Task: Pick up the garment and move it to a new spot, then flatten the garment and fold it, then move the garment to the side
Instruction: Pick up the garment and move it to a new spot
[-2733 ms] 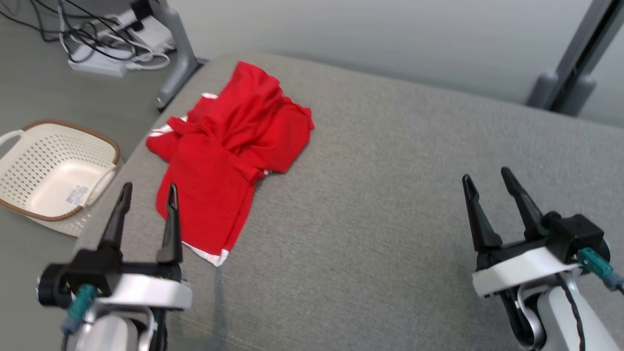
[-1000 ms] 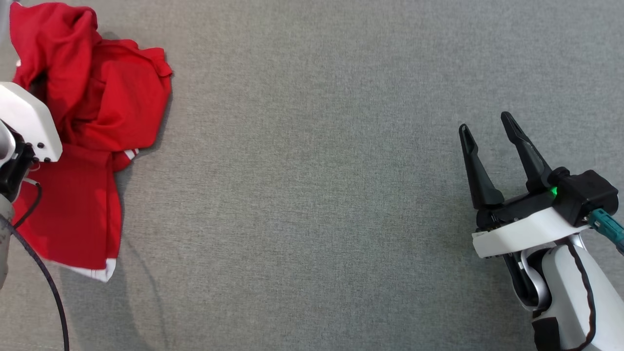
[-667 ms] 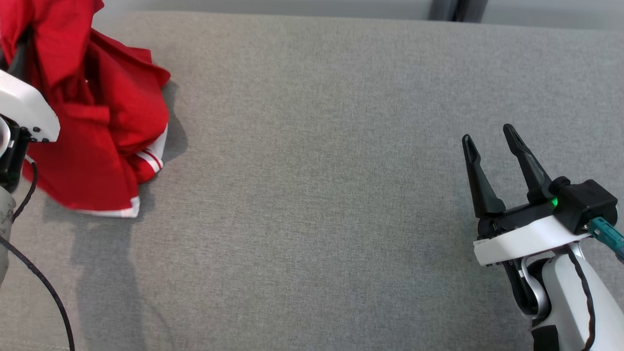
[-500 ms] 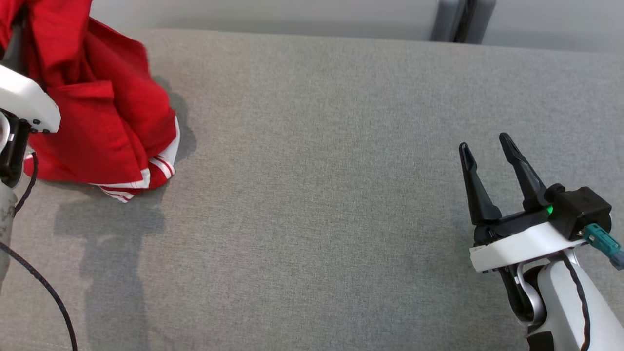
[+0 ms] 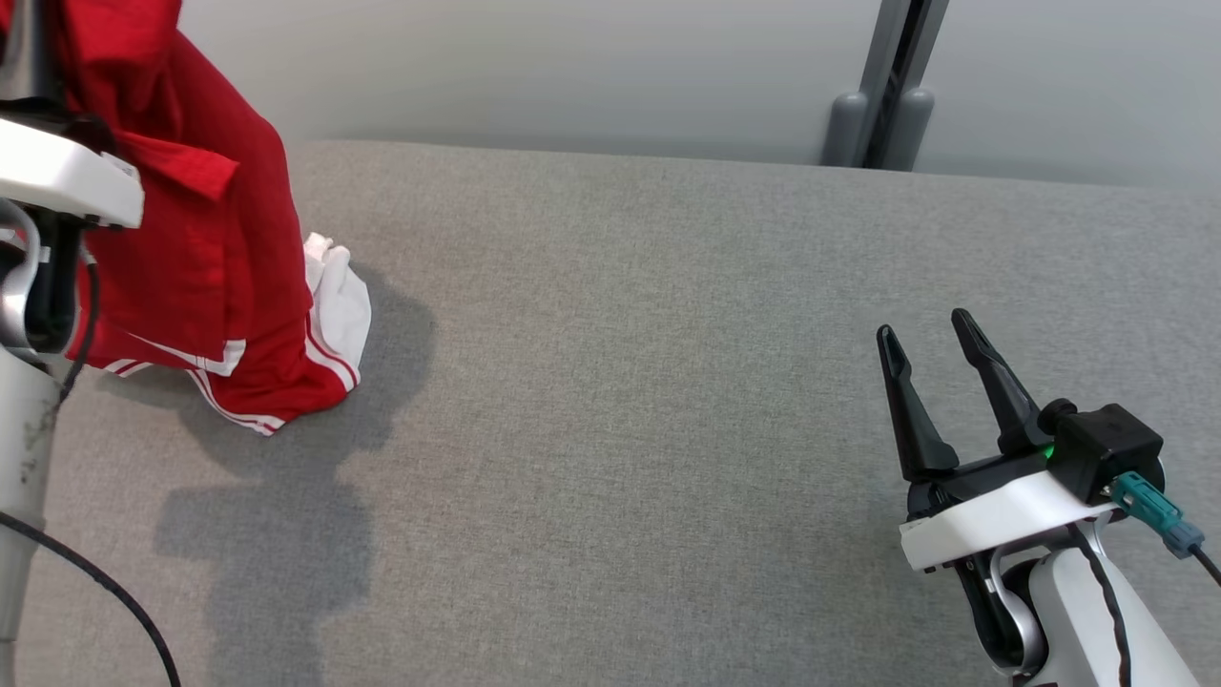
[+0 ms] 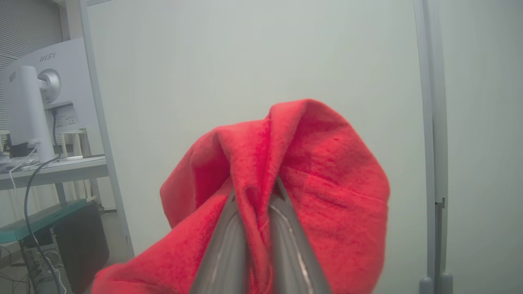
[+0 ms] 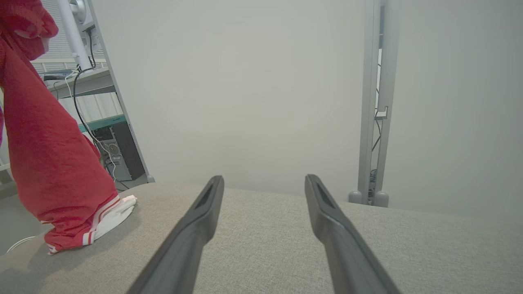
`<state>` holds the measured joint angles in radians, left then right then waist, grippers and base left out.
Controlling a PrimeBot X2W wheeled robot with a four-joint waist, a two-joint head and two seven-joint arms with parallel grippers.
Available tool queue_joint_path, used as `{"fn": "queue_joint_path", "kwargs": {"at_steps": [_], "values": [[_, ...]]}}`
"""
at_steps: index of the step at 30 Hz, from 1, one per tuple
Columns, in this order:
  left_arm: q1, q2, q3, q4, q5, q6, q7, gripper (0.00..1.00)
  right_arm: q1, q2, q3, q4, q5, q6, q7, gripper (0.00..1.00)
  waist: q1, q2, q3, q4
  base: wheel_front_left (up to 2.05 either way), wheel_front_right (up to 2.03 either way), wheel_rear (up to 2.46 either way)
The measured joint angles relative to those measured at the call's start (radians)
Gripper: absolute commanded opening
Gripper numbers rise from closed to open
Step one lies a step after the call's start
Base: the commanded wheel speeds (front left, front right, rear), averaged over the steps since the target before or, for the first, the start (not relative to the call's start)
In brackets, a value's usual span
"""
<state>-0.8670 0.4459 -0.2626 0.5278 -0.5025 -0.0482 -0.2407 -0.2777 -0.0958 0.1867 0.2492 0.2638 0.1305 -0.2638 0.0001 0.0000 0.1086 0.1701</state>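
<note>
1. At head view's left edge: left gripper [image 6: 255,191] pinches red garment [image 6: 327,175], cloth bunched over both fingers.
2. Garment hangs; white-striped hem rests on grey upholstered surface [image 5: 668,429].
3. Right gripper [image 5: 923,334] spread, empty, well apart.

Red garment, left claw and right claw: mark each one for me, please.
red garment [image 5: 200,277], head view, on the hanging red cloth above the white-striped hem.
left claw [image 6: 255,192], left wrist view, midway between its fingertips, shut on the cloth.
right claw [image 5: 923,326], head view, the gap midway between its open fingertips.
</note>
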Motion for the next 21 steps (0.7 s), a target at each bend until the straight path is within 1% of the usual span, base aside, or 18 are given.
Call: {"fn": "queue_joint_path", "kwargs": {"at_steps": [7,10,16,21], "values": [[0.044,-0.030,-0.014,-0.124,-0.015,0.001,-0.005,0.00,0.009,0.009,-0.003,0.001,0.001,0.000,0.000,1.00,0.0000,0.0001,-0.026,-0.024,0.00,0.00,0.00],[0.057,-0.049,-0.031,-0.177,-0.021,0.001,0.014,0.00,0.013,0.012,-0.006,-0.001,0.001,0.000,0.000,1.00,-0.0001,0.0000,-0.031,-0.040,0.00,0.00,0.00],[0.064,-0.124,-0.078,-0.264,-0.037,0.006,0.030,0.00,0.012,0.017,-0.016,-0.003,-0.002,0.000,0.000,1.00,0.0000,0.0000,-0.028,-0.081,0.00,0.00,0.00],[0.038,-0.201,-0.129,-0.309,-0.044,0.004,0.046,0.00,-0.003,0.021,-0.029,-0.003,-0.008,0.000,0.000,1.00,0.0000,0.0001,-0.020,-0.131,0.00,0.00,0.00]]}}
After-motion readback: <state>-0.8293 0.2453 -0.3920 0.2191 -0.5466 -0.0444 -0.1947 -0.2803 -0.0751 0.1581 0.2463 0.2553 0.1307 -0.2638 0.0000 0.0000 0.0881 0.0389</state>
